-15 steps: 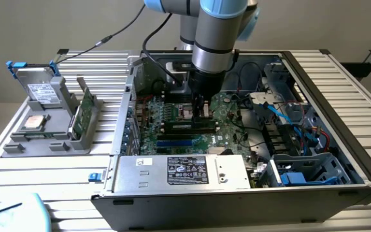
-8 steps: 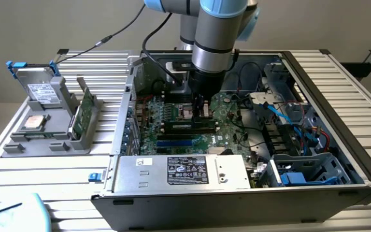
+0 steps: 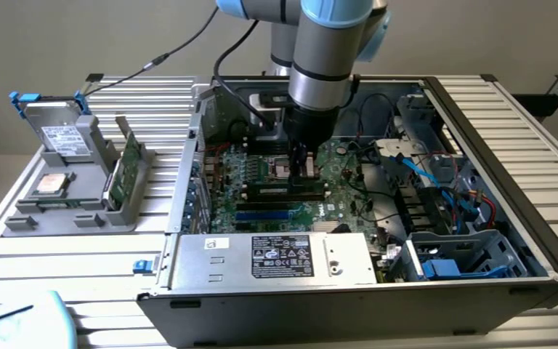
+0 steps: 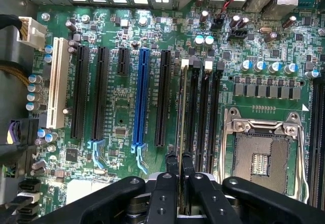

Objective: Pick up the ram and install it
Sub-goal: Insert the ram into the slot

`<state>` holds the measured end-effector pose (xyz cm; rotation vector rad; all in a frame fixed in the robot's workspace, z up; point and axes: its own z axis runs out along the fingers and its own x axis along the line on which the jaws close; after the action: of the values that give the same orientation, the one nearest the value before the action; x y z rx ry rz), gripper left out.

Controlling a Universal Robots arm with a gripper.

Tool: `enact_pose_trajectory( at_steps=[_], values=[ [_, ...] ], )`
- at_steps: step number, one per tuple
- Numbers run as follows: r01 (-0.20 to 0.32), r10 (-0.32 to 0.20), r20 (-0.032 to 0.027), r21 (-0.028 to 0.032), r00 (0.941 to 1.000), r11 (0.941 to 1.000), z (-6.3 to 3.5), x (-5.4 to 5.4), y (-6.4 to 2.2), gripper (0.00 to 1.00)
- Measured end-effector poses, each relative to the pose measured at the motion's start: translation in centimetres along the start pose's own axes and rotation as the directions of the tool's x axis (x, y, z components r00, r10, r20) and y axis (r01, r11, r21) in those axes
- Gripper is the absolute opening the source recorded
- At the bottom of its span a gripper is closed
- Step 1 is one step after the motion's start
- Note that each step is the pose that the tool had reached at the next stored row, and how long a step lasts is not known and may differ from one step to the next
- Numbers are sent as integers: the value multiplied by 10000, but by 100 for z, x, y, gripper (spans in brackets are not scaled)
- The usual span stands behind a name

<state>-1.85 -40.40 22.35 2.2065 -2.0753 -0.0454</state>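
- Right now your gripper (image 4: pixel 179 160) has its two fingers almost closed, pinching the ram (image 4: pixel 182 107) by its upper edge. From the wrist you see the stick edge-on, as a thin strip.
- You find the ram standing upright over the motherboard (image 4: pixel 122 132). It runs along the first black memory slot, between a long black expansion slot (image 4: pixel 164 97) and the empty CPU socket (image 4: pixel 261 155).
- That edge-down hold probably suits the job: the contacts face the slot, and the far end by the white latch (image 4: pixel 185 61) stays free.
- Whether the stick touches the slot or sits in it, you cannot tell.
- In the exterior view your arm comes straight down into the open computer case (image 3: pixel 540 240), with the gripper over the board's middle, apart from the blue cables (image 3: pixel 424 174).
- On the exterior view's left, a grey parts holder (image 3: pixel 66 214) keeps a hard drive (image 3: pixel 64 138), a processor chip (image 3: pixel 51 185) and a green card (image 3: pixel 124 171) apart.
- As for writing, the power supply (image 3: pixel 201 273) carries a black label (image 3: pixel 281 256), but its print is too small for you to read.
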Motion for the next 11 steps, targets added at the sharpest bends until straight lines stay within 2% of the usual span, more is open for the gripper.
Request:
enact_pose_trajectory(
  at_steps=[11],
  values=[
    [-10, 10, 0, -1, 10000, 10000, 2, 2, -8, 14]
  ],
)
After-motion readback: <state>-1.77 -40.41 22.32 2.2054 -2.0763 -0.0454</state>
